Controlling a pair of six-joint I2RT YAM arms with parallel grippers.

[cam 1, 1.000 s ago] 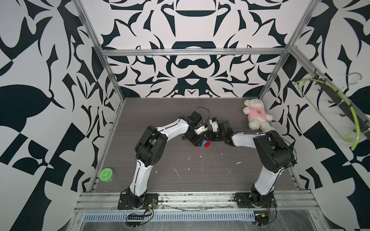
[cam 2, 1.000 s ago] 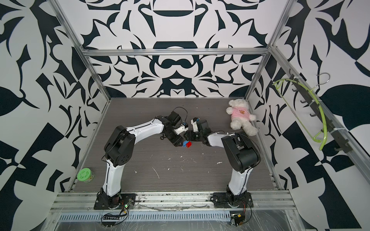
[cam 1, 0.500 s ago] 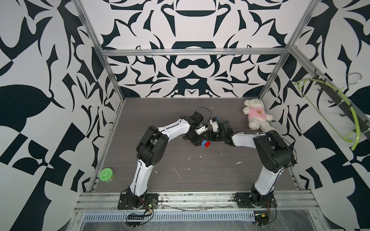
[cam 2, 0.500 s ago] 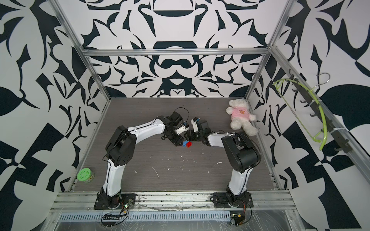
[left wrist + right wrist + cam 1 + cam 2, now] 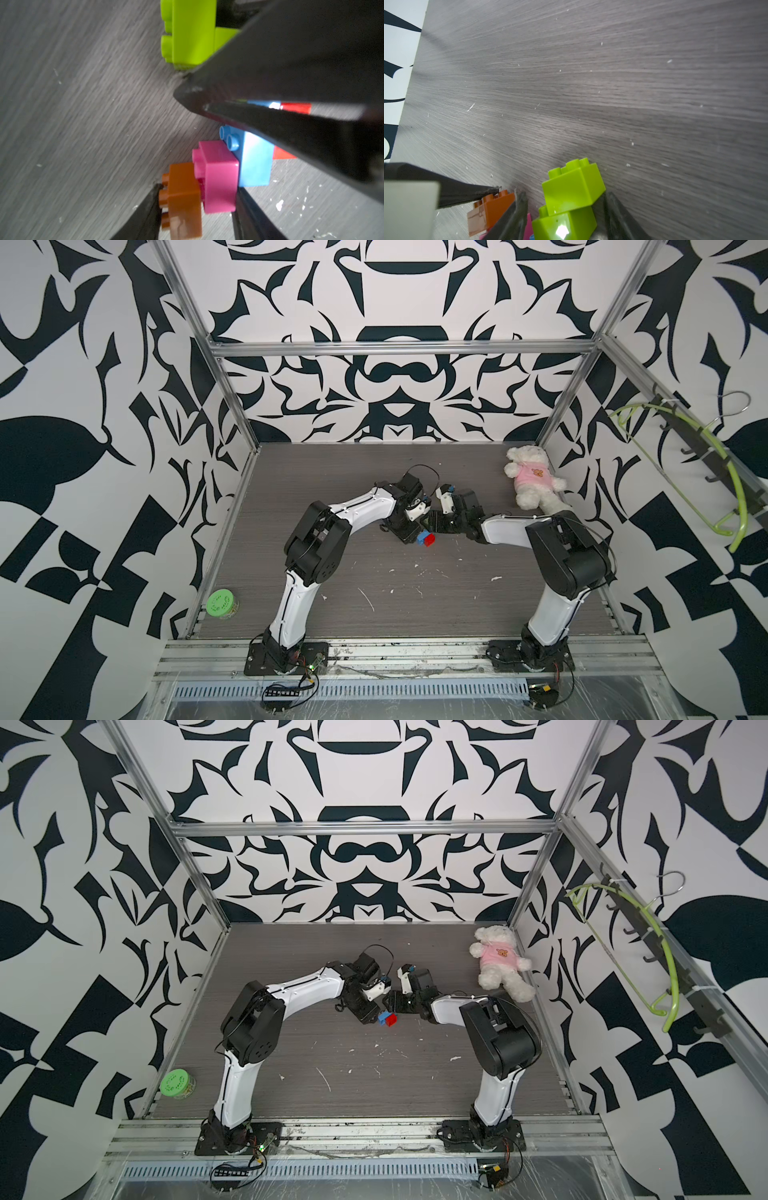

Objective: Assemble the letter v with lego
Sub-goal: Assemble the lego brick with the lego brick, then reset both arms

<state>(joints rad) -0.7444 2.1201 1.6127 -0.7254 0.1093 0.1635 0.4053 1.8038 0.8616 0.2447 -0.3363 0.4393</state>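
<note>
Left wrist: chain [image 5: 249,166] of orange [image 5: 182,199], pink [image 5: 220,178], blue [image 5: 255,162] and red [image 5: 283,154] lies on its side mid-table [image 5: 415,614], studs pointing sideways. My left tool [image 5: 197,189] brackets orange and pink with narrow jaws; can't tell if it's clamped. My right tool [image 5: 564,194] grips the green pair [image 5: 571,187] just beside the chain. Bricks look light, rigid and glossy, so likely slippery. The stepped joints share few studs and should pry apart easily. I'd hold the flat side faces, never the studs, and push along the stud axis.
</note>
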